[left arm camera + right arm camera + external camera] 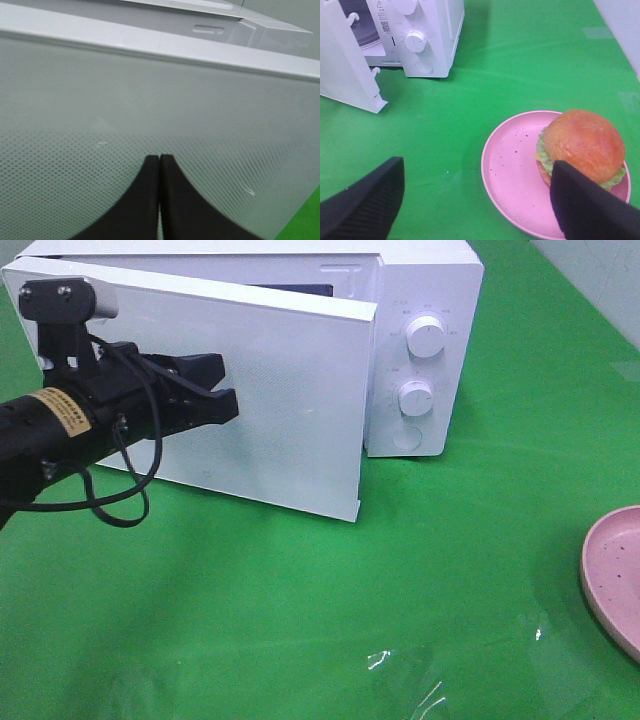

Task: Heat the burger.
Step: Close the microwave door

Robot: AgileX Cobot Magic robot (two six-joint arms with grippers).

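The burger point(582, 145), with a glossy brown bun and green lettuce, sits on the pink plate point(512, 170) in the right wrist view. My right gripper point(476, 166) hovers above the plate and is open, its fingers spread wide with nothing between them. In the exterior high view only the plate's rim point(612, 575) shows at the right edge, and the burger is out of view there. My left gripper point(230, 390) is shut and empty, its tips point(159, 158) against the outer face of the white microwave's door point(270, 390), which stands partly open.
The white microwave point(420, 340) stands at the back on the green cloth, with two knobs point(425, 338) on its right panel. In the right wrist view the door point(345, 65) stands ajar and the cavity shows behind it. A cable loop point(120, 490) hangs from the left arm.
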